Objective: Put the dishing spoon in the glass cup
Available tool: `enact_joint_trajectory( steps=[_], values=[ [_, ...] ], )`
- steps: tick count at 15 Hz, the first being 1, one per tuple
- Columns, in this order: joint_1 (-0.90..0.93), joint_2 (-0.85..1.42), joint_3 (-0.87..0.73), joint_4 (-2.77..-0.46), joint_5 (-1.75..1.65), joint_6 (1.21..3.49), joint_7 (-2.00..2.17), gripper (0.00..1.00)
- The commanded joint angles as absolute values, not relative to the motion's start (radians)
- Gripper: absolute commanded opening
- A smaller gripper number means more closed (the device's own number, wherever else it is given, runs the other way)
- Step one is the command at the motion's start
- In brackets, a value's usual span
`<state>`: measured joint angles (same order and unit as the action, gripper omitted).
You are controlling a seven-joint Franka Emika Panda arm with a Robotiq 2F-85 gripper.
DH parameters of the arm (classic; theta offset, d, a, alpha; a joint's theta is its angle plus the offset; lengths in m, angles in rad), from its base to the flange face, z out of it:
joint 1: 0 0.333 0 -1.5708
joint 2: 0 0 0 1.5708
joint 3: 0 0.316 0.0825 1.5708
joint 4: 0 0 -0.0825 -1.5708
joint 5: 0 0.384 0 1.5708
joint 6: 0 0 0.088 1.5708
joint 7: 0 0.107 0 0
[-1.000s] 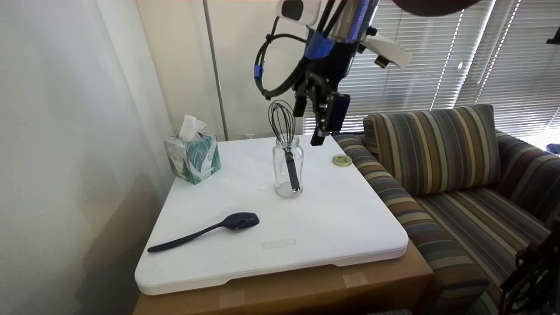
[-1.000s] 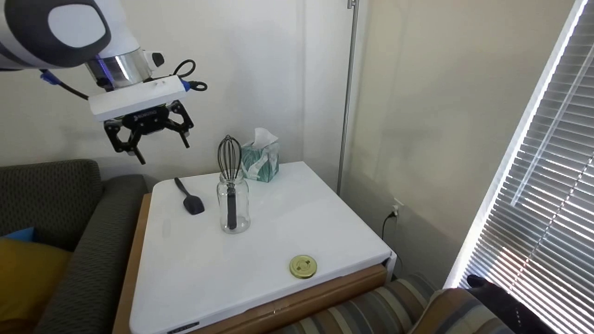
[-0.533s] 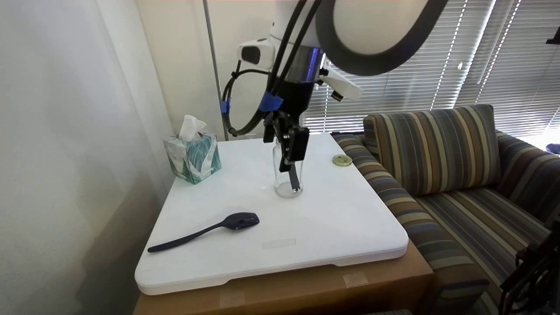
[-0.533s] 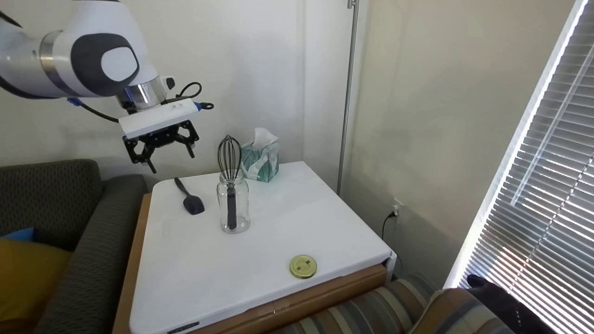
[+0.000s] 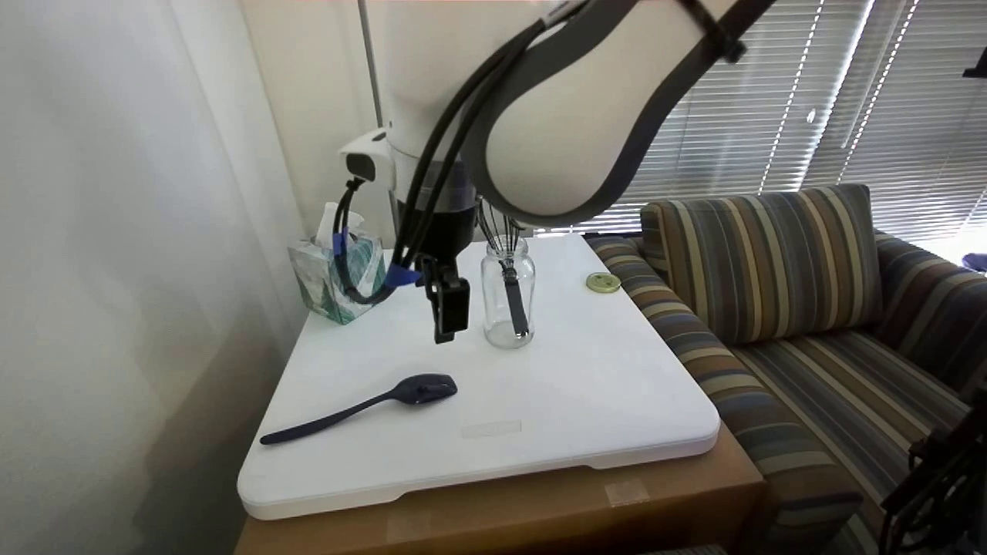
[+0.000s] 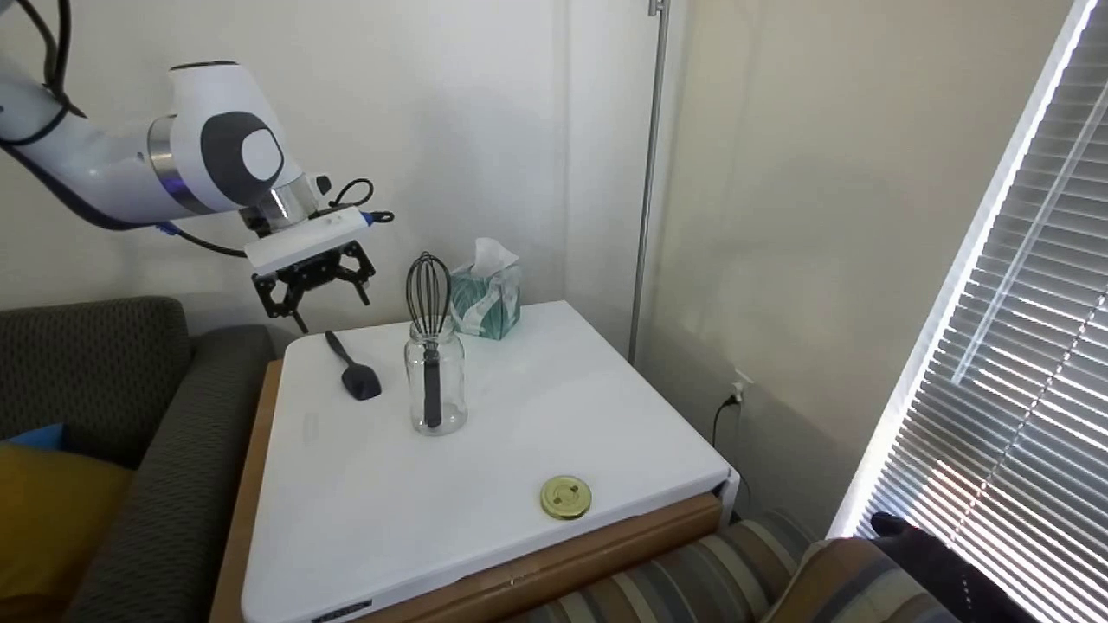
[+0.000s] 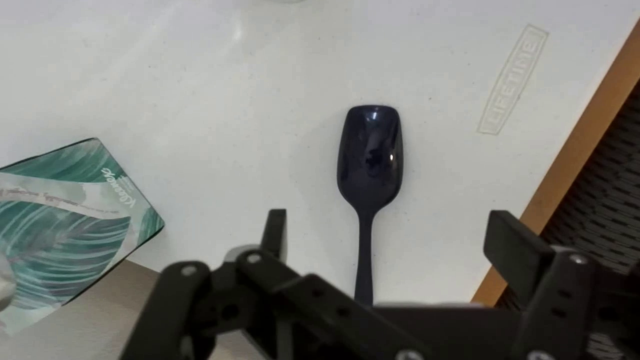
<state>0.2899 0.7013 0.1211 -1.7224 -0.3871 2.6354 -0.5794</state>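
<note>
Black whisk (image 6: 430,327) leans in the glass cup (image 6: 452,385), tissue box (image 6: 486,303) nearby.

In an ext. view, the robot arm (image 6: 121,169) enters from the left edge, slopes down & bends at its last joints, so that the wrist (image 6: 290,205) points downward w/ a slight tilt. The gripper (image 6: 334,316) hangs in the air w/ its jaws spread wide, one side a bit lower than the other. In the wrist view, the fingers (image 7: 517,252) stand well apart. In an ext. view, black cables (image 5: 527,36) run along the arm, bound w/ blue tape (image 5: 402,275), & form a loop next to the wrist.
</note>
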Motion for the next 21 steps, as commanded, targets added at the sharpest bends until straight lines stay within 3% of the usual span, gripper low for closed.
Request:
enact_joint_trajectory(
  steps=[1,21],
  values=[
    [0.310,0.809,0.137,-1.571,-0.415,2.516,-0.589,1.00],
    [0.226,1.208,0.250,-1.100,-0.225,2.286,-0.848,1.00]
  ],
)
